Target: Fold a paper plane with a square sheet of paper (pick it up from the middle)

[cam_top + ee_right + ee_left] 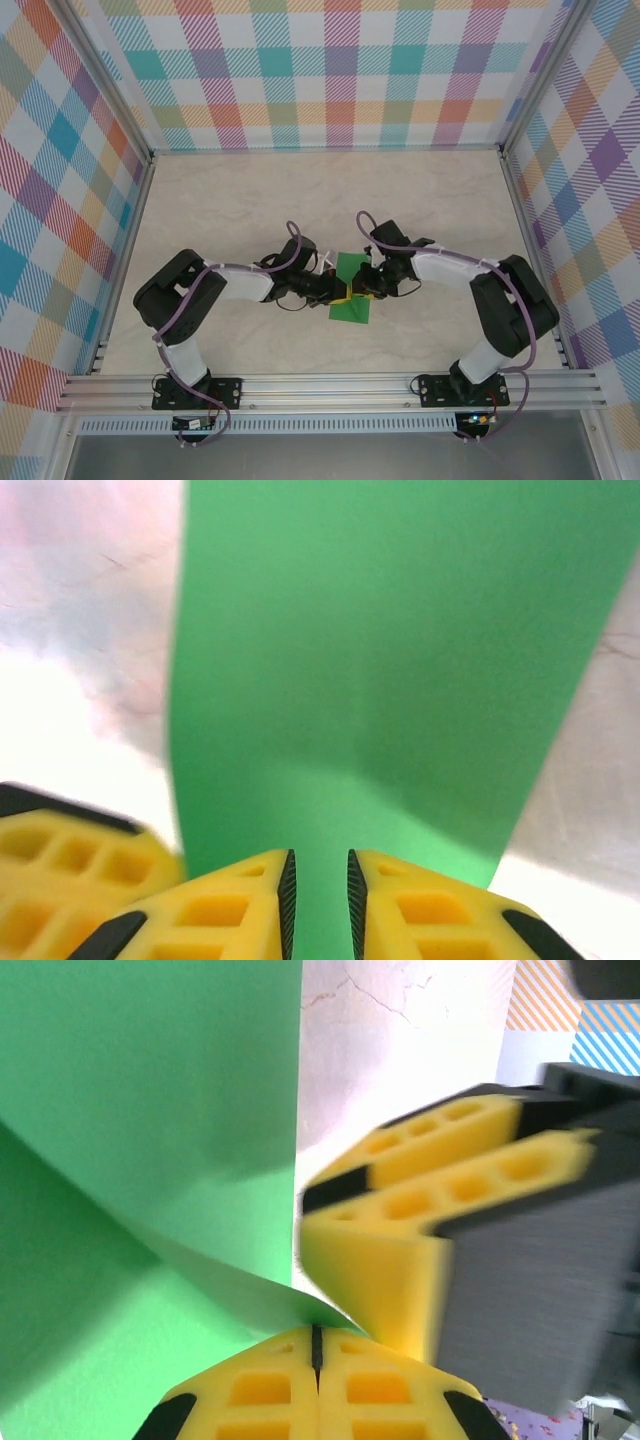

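While checkered walls [340,70] ring the pale table [250,200], the left claw pinches the green sheet [351,290].

Pale marbled tabletop [250,200] spreads out beyond the grippers, faint dark veins running through it. Plaid walls [340,70] in teal, orange, pink and purple ring it, on silver posts. Nearside, behind the arms' bases, an aluminium rail [330,388] crosses.

Count of items: one thin bright green square sheet of paper [351,292]; two black robot arms with white forearm segments, one left arm [215,292] and one right arm [480,290]; two yellow-fingered grippers, left gripper [340,291] and right gripper [368,284]; one pale marbled table [250,200].
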Controlling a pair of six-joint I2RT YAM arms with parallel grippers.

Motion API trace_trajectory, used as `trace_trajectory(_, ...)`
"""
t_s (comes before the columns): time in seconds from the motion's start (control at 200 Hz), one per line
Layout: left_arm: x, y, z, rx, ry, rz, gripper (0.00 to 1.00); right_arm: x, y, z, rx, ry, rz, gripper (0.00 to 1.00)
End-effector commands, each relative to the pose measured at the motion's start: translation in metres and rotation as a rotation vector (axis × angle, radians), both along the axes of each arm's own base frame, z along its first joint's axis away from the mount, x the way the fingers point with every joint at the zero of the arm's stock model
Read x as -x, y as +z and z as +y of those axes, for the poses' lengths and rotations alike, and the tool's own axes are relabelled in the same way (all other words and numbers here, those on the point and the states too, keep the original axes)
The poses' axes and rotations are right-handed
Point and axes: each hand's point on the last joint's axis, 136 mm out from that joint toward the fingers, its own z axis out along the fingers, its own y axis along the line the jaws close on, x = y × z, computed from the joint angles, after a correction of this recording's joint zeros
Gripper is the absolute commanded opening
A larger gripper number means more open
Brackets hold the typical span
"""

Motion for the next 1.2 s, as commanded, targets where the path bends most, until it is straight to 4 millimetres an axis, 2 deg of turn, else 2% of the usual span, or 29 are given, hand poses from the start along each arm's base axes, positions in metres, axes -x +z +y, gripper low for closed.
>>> trace_trajectory(0.0,-0.006,0.004,-0.012,0.015,0.01,-0.021,0.01,-0.008,0.018,-0.01,-0.032,-0.069,-0.035,0.25)
trace_trajectory(0.115,-0.012,0.0,-0.013,0.005,0.035,-0.02,0.01,-0.003,0.022,-0.015,-0.076,-0.1,-0.062,0.3)
trace_trajectory(0.255,-0.016,-0.004,-0.012,-0.002,0.064,-0.014,0.01,0.003,0.033,-0.009,-0.171,-0.088,-0.104,0.41)
trace_trajectory(0.45,-0.017,-0.004,-0.012,-0.005,0.069,-0.015,0.01,0.006,0.028,-0.002,-0.203,-0.051,-0.078,0.43)
trace_trajectory(0.92,-0.016,-0.004,-0.011,-0.01,0.072,-0.016,0.0,0.0,0.015,-0.002,-0.164,-0.035,-0.067,0.38)
trace_trajectory(1.035,-0.016,-0.003,-0.011,-0.007,0.071,-0.018,0.0,-0.002,0.016,0.002,-0.183,-0.025,-0.07,0.33)
trace_trajectory(1.195,-0.017,0.002,-0.012,0.001,0.072,-0.026,0.0,-0.005,0.007,-0.002,-0.14,-0.042,-0.063,0.19)
